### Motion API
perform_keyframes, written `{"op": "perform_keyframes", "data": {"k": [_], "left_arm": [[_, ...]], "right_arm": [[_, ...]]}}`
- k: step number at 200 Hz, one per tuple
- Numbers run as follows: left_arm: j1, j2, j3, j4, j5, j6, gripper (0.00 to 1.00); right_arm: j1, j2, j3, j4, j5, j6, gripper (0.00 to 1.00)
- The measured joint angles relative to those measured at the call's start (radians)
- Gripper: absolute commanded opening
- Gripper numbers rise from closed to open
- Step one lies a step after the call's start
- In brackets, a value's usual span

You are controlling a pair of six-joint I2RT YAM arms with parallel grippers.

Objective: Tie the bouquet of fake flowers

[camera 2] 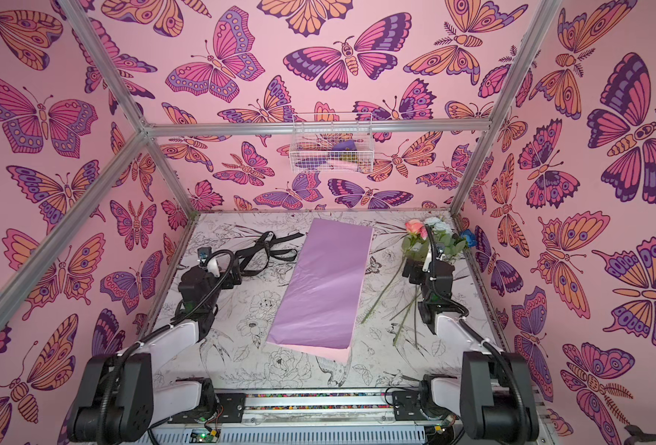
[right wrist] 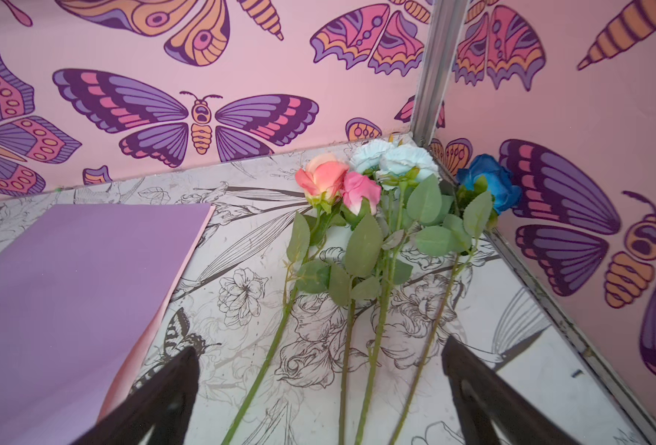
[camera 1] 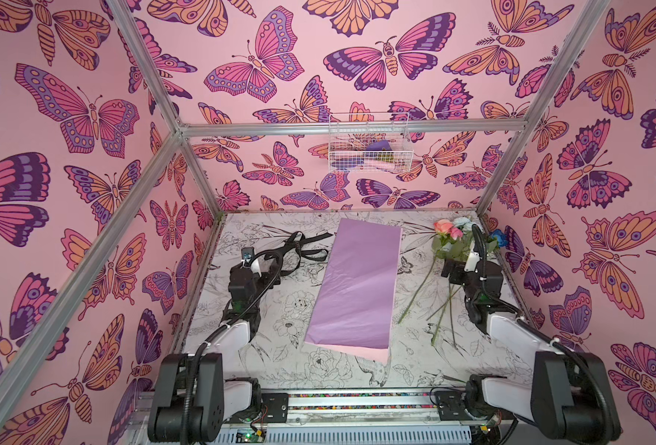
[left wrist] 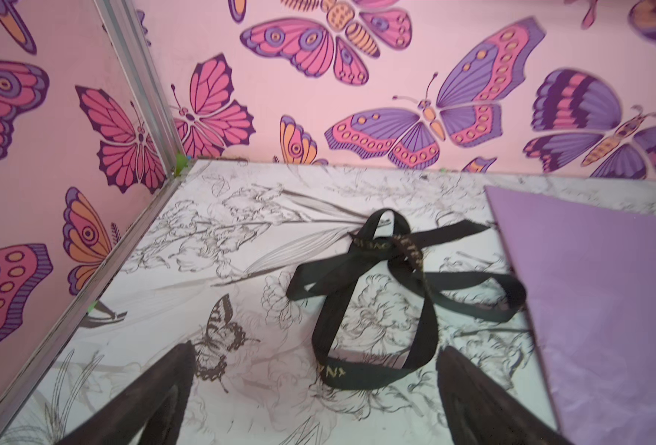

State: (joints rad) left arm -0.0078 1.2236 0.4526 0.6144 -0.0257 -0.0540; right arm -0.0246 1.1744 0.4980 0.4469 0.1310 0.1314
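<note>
Looking over the flower-printed tabletop (camera 1: 280, 346), I see the bouquet of fake flowers (right wrist: 376, 215) lying loose at its far right corner. The peach-pink, pale blue-white and deep blue blooms point toward the far edge. The thin green stems fan out toward the near edge, and the deep blue bloom sits up against the right wall. In both top views the bunch (camera 1: 449, 239) (camera 2: 422, 240) lies close to the long lilac paper sheet (camera 1: 357, 285). That sheet runs down the middle of the tabletop from the far edge toward the near one, slightly skewed, and shows a pink underside at its near corner.

A long black ribbon (left wrist: 376, 293) lies in a loose tangle near the far left corner, one loop reaching the paper's left edge.

My right gripper (right wrist: 320, 346) hovers above the stems with its jaws spread wide and holds nothing. My left gripper (left wrist: 318, 348) is just as wide apart, also empty, facing the ribbon.

A white wire basket (camera 1: 368, 154) hangs on the back wall.
</note>
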Motion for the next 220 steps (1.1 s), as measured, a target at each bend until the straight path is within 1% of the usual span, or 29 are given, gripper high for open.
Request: {"op": "perform_keyframes", "data": {"k": [11, 25, 42, 57, 82, 99, 129, 146, 173, 206, 220], "left_arm": [[-0.007, -0.002, 0.047, -0.043, 0.024, -0.034, 0.99], [-0.022, 0.031, 0.121, -0.093, 0.068, -0.089, 0.99], [-0.05, 0.118, 0.206, -0.122, 0.117, -0.167, 0.99], [-0.093, 0.21, 0.272, -0.145, 0.148, -0.221, 0.99], [-0.182, 0.364, 0.379, -0.196, 0.187, -0.27, 0.99], [-0.224, 0.46, 0.471, -0.232, 0.207, -0.289, 0.99], [-0.243, 0.61, 0.643, -0.314, 0.22, -0.303, 0.99], [-0.246, 0.684, 0.747, -0.382, 0.212, -0.302, 1.0], [-0.249, 0.792, 0.901, -0.488, 0.197, -0.292, 0.83], [-0.249, 0.916, 1.074, -0.632, 0.176, -0.291, 0.78], [-0.249, 0.965, 1.146, -0.696, 0.167, -0.288, 0.73]], "right_arm": [[0.0, -0.046, 0.029, -0.061, 0.027, 0.028, 0.99], [0.001, -0.087, 0.064, -0.121, 0.072, 0.074, 0.99], [0.001, -0.117, 0.098, -0.203, 0.126, 0.143, 0.99], [0.001, -0.123, 0.128, -0.292, 0.147, 0.202, 0.99], [0.001, -0.121, 0.151, -0.393, 0.129, 0.263, 0.99], [0.001, -0.111, 0.153, -0.436, 0.099, 0.291, 0.99], [0.011, -0.068, 0.178, -0.517, 0.047, 0.319, 0.99], [0.032, -0.054, 0.192, -0.558, 0.04, 0.324, 0.99], [0.085, -0.049, 0.21, -0.626, 0.055, 0.325, 0.99], [0.134, -0.036, 0.264, -0.708, 0.075, 0.331, 0.99], [0.147, -0.034, 0.291, -0.731, 0.081, 0.336, 0.99]]}}
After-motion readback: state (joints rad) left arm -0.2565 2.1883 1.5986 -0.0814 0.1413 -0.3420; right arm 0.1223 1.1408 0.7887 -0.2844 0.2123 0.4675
